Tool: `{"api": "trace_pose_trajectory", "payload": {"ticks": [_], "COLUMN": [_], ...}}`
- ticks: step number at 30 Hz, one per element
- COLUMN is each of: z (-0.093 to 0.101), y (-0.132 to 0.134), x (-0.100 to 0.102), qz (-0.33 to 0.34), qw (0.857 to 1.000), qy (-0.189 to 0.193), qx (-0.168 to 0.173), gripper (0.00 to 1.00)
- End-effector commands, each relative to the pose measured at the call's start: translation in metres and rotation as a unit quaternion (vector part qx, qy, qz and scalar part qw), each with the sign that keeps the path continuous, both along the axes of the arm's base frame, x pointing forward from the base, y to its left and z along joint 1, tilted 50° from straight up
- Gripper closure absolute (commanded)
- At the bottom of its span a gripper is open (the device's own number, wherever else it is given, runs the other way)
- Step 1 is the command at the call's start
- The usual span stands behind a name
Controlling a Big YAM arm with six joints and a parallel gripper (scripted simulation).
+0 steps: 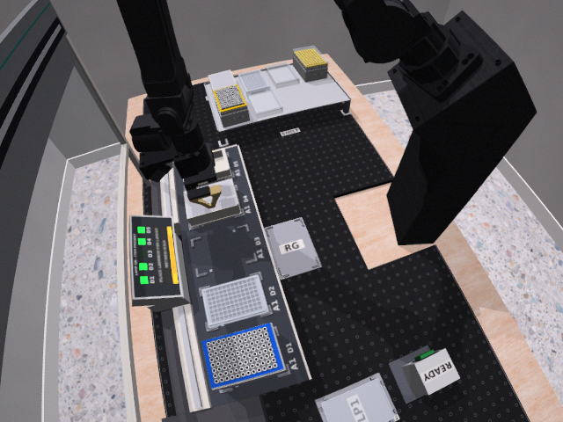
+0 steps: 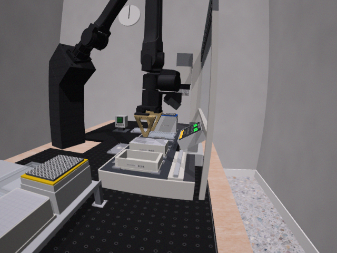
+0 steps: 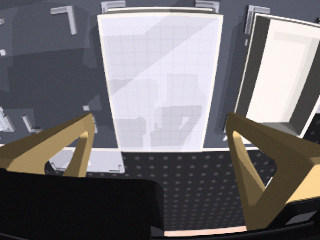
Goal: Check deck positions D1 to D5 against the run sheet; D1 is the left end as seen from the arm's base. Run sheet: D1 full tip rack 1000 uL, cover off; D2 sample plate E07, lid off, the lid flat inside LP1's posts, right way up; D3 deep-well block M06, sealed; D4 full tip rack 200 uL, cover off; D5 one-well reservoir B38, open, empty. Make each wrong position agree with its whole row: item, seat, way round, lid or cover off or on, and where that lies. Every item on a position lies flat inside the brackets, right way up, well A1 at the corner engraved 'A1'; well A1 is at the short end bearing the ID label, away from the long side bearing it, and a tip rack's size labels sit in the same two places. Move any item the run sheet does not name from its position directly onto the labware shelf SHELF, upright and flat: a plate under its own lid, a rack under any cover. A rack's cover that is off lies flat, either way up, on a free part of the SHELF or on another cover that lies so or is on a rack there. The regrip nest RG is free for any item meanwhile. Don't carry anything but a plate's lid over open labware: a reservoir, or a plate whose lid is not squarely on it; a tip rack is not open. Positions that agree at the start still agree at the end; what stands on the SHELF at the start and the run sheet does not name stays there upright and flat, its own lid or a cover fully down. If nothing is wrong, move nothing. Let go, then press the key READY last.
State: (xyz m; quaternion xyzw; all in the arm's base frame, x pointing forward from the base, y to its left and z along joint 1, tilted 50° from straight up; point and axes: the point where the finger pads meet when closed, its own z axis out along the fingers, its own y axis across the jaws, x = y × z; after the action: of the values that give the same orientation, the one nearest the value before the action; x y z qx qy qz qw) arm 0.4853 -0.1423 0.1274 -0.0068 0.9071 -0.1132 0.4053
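My gripper (image 1: 207, 196) is open and empty, hanging close above the sealed deep-well block (image 1: 213, 209) that sits on D4. It shows the same way in the exterior view (image 2: 148, 127) and in the wrist view (image 3: 156, 127), where the block's foil top (image 3: 160, 80) lies between the spread fingers. The open white reservoir (image 1: 221, 164) (image 3: 276, 76) sits on D5, beside the block. D3 (image 1: 224, 251) is bare inside its brackets. An unlidded well plate (image 1: 234, 300) sits on D2. A blue tip rack (image 1: 240, 354), cover off, sits on D1.
The SHELF (image 1: 277, 90) at the far end holds an uncovered yellow tip rack (image 1: 230, 98), a second yellow rack (image 1: 310, 61) and flat clear plates or lids. RG (image 1: 292, 247), LP1 (image 1: 356, 402) and the READY key (image 1: 432, 374) lie right of the deck. A status panel (image 1: 154, 261) stands left.
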Motion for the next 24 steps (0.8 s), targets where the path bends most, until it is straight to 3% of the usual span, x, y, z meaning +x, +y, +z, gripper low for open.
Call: {"api": "trace_pose_trajectory", "payload": {"ticks": [1, 13, 16, 24], "z": [0.006, -0.009, -0.003, -0.019], "y": [0.002, -0.002, -0.003, -0.005], "x": [0.012, 0.026, 0.027, 0.036], "qz": [0.002, 0.002, 0.002, 0.002], "qw": [1.000, 1.000, 1.000, 1.000], "qy": [-0.014, -0.013, -0.019, -0.012], "qx": [-0.002, -0.002, -0.003, -0.001], "gripper": [0.00, 0.00, 0.00, 0.00]}}
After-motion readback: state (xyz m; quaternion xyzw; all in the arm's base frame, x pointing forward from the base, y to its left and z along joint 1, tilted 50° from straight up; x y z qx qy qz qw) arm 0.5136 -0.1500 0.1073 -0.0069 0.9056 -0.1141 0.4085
